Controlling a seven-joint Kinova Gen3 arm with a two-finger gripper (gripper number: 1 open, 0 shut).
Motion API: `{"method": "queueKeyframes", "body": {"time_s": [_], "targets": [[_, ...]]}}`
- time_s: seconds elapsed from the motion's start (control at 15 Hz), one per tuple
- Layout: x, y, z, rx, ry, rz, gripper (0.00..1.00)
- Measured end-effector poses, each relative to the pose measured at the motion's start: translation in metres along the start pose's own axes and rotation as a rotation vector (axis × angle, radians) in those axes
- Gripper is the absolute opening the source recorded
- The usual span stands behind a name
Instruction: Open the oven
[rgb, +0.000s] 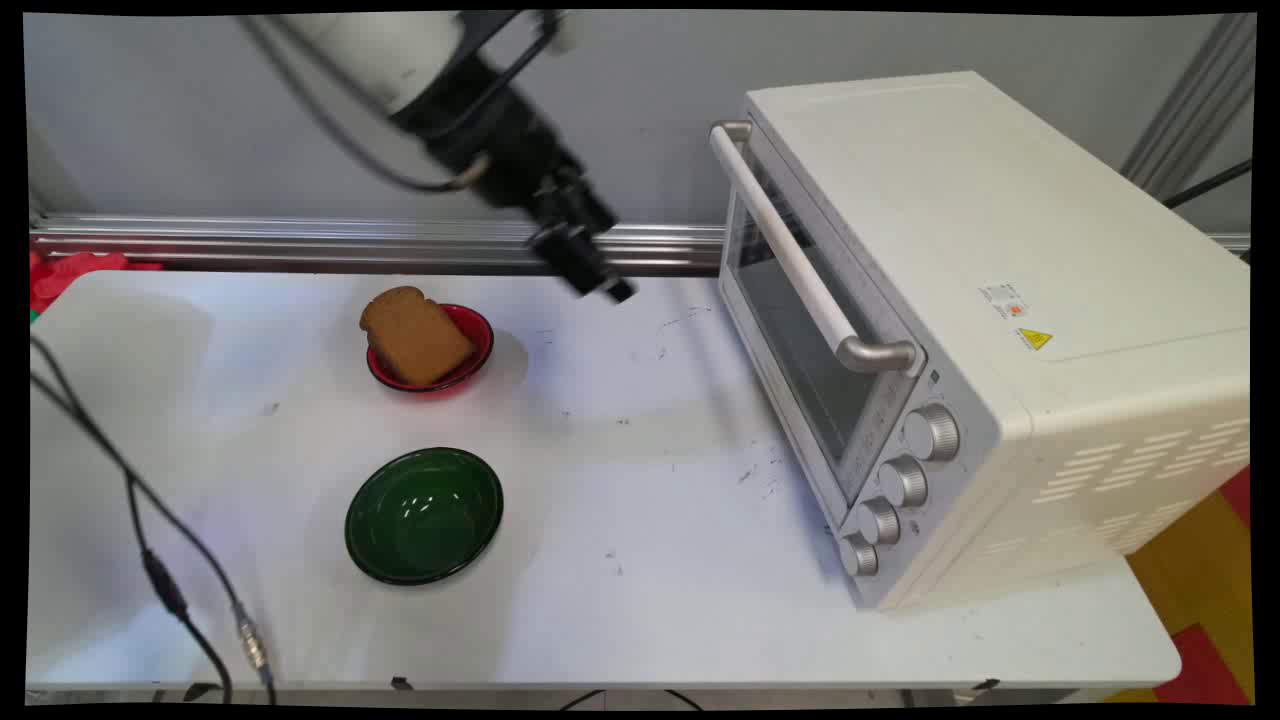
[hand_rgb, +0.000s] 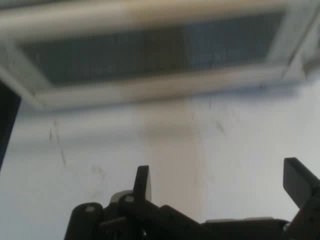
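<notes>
The gripper (rgb: 600, 283) was held above the white table (rgb: 640, 560), its fingers (hand_rgb: 143, 182) spread apart and nothing between them, directed toward the glass door (rgb: 800, 360) of the toaster oven (rgb: 990, 330). A slice of bread (rgb: 414, 335) lay in the red bowl (rgb: 478, 352); a green bowl (rgb: 424, 515) stood nearer the camera.

2 bowls (rgb: 424, 515), 1 bread slice (rgb: 414, 336), 1 oven (rgb: 985, 330)
</notes>
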Motion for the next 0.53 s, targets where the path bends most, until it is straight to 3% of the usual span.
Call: {"method": "queueKeyframes", "body": {"time_s": [0.53], "targets": [[0.090,-0.011,0.021,0.014,0.071,-0.040,1.00]]}}
